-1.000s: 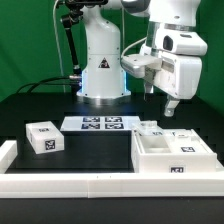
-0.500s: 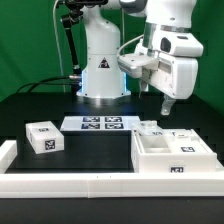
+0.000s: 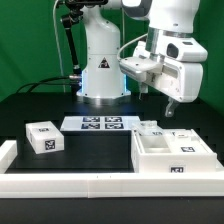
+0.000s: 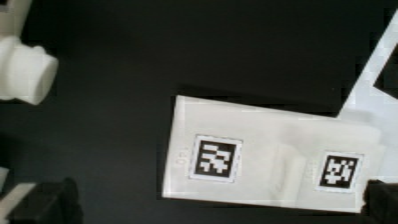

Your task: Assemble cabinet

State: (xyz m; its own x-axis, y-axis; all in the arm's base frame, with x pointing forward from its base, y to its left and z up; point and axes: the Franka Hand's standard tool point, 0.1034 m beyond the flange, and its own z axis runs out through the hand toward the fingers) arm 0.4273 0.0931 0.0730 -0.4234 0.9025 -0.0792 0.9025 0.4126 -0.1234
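The cabinet frame (image 3: 172,157), a white open box with tags, lies at the front of the exterior view's right. One small white part with two tags sits just behind it. A white tagged block (image 3: 42,138) stands at the left. My gripper (image 3: 170,106) hangs in the air above and behind the frame, open and empty. In the wrist view a white panel with two tags (image 4: 267,152) lies on the black table below my gripper (image 4: 214,205). The dark fingers (image 4: 45,200) stand wide apart. A white rounded part (image 4: 22,65) shows at the edge.
The marker board (image 3: 102,124) lies flat before the robot base (image 3: 100,75). A long white border rail (image 3: 90,185) runs along the table's front and turns up the left side (image 3: 8,150). The table is black.
My gripper has shifted slightly toward the exterior view's right, still open and high above the table. The parts have not moved.
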